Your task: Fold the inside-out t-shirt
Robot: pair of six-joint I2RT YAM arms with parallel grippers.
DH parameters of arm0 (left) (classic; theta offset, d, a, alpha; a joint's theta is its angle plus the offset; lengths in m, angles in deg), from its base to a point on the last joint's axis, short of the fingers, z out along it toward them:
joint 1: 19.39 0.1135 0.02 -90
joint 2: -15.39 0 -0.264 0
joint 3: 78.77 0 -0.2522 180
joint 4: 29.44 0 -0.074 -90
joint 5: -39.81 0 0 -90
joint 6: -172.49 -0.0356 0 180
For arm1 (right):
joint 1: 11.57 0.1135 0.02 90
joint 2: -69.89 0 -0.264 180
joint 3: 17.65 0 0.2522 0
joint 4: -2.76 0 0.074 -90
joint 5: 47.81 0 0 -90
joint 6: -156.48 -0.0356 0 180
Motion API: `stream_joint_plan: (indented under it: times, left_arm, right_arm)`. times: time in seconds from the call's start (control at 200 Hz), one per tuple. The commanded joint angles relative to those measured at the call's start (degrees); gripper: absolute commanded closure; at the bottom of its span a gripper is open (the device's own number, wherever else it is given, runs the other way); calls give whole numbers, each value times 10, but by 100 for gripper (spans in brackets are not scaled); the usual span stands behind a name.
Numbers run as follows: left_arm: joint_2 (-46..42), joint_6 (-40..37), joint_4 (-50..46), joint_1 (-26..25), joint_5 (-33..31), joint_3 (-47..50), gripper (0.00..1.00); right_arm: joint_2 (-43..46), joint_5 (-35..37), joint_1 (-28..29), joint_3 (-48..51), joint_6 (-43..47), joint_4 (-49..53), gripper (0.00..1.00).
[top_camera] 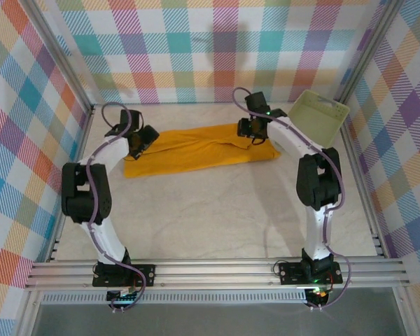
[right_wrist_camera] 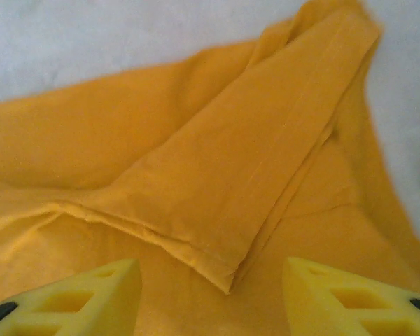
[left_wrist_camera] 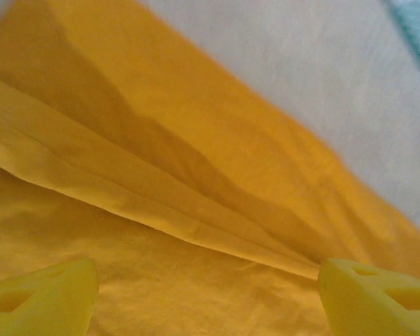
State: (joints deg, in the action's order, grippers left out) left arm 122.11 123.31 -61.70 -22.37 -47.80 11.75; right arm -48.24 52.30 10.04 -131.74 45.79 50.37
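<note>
Cream table (top_camera: 196, 224): left gripper (top_camera: 141, 144), right gripper (top_camera: 255, 137) (both parted) over t-shirt (top_camera: 196, 151), elbows bent.

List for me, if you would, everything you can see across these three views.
t-shirt: one, mustard-orange, folded into a long band across the far middle of the table.
basket: one, pale green, far right corner, apart from the t-shirt.
table: one, white cover, beneath everything.
walls: three, pastel plaid, around the table.
rails: silver, along the near edge.
left arm: one, white and black, reaching the t-shirt's left end.
right arm: one, white and black, reaching its right end.
left fingers: two, yellow, open over the t-shirt.
right fingers: two, yellow, open over a folded flap.
</note>
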Motion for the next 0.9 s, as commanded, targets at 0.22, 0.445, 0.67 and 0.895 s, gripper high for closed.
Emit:
stream_joint_plan:
  times: [0.22,0.445,0.67,0.895]
  left_arm:
    - [42,-3,21,23,15,88,17]
    - [-61,9,52,36,-9,228,15]
    - [-196,10,39,33,11,349,14]
    - [-312,-4,-24,27,-9,350,11]
  right_arm:
    - [8,1,-11,148,-94,-26,46]
    - [97,10,-10,312,-149,-50,46]
    - [280,-30,8,498,-168,-69,46]
    - [386,12,7,460,-89,-17,24]
